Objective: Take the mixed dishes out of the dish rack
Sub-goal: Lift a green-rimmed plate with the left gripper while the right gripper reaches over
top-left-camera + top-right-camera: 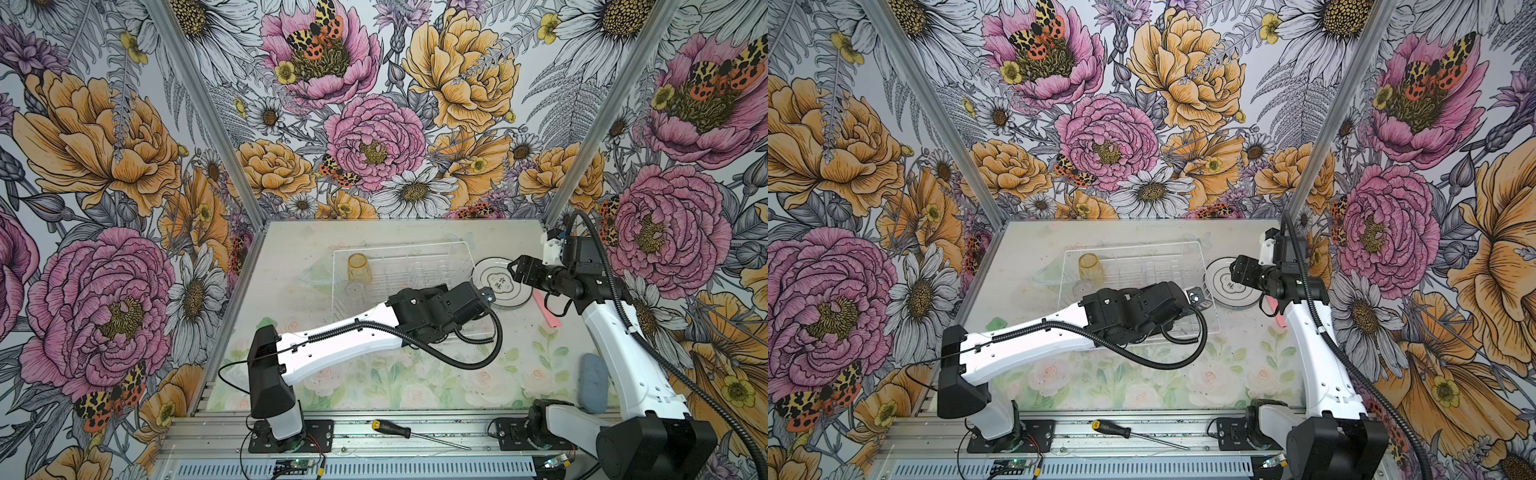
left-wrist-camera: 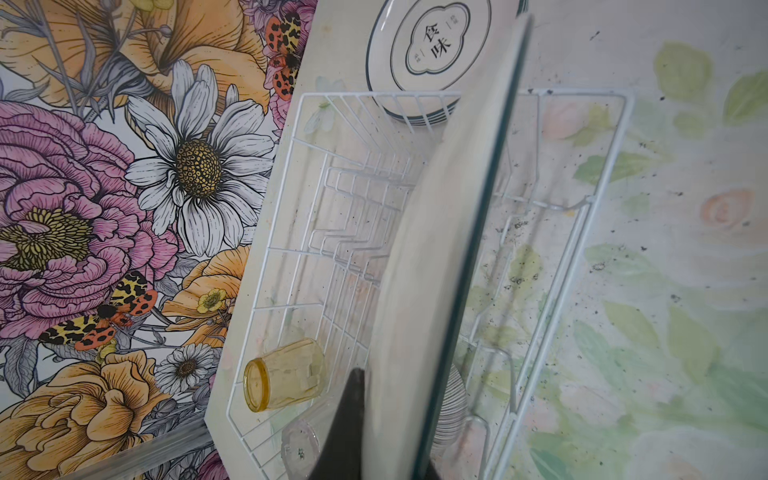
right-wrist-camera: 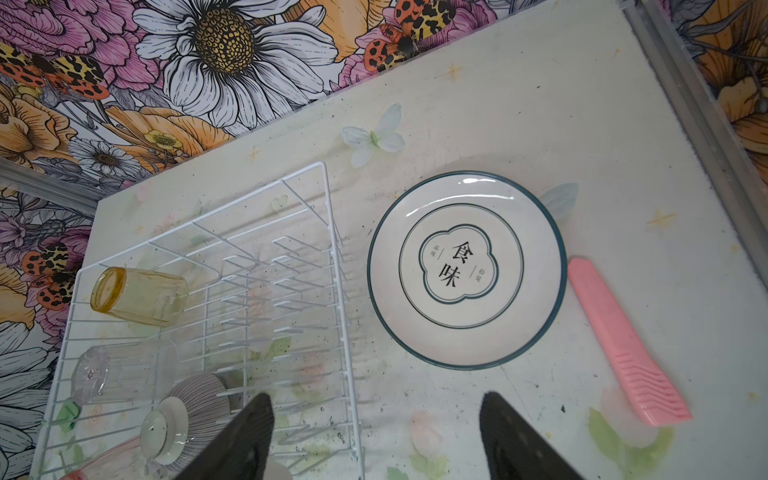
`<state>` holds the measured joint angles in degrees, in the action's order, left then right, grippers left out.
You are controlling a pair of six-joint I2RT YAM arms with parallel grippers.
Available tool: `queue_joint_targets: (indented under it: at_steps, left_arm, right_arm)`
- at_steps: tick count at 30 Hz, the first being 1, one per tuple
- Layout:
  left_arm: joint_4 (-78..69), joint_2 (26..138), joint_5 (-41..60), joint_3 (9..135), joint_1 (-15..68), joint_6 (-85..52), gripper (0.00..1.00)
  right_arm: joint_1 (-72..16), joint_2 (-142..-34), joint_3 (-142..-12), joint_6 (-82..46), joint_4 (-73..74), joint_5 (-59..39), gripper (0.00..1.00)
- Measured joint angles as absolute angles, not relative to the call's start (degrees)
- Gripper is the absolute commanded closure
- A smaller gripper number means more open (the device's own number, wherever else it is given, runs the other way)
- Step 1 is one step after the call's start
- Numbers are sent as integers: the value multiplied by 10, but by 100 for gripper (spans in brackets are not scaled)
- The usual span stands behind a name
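Note:
My left gripper [image 2: 390, 415] is shut on a white plate [image 2: 449, 216] with a dark green rim, held edge-on above the dish rack [image 2: 291, 249]. In both top views the left arm lies across the rack [image 1: 415, 253] [image 1: 1142, 249] and hides that plate. In the rack lie a yellow tumbler [image 1: 359, 268] [image 3: 139, 295], a clear tumbler [image 3: 112, 370], a ribbed bowl [image 3: 195, 399] and a pink tumbler [image 3: 104, 461]. A stack of plates [image 1: 503, 282] [image 3: 465, 270] rests on the table right of the rack. My right gripper [image 3: 376, 399] [image 1: 517, 270] hangs open and empty near the stack.
A pink tool [image 1: 546, 309] [image 3: 623, 345] lies just right of the plate stack. A blue-grey sponge [image 1: 592, 382] sits near the right arm's base. A screwdriver [image 1: 399, 430] lies on the front rail. Flowered walls close in the table on three sides.

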<state>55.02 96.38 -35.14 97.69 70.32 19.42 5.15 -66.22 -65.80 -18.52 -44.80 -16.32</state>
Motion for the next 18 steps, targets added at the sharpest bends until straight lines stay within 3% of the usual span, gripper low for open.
queue_joint_targets:
  at_steps: [7,18]
  left_arm:
    - [550,931,-292,983,656,148,100]
    - [427,813,-40,909,439,1,100]
  right_arm:
    - [51,-662,-658,-185,-448,-175,20]
    - [51,-663,-648,-185,-404,-284,22]
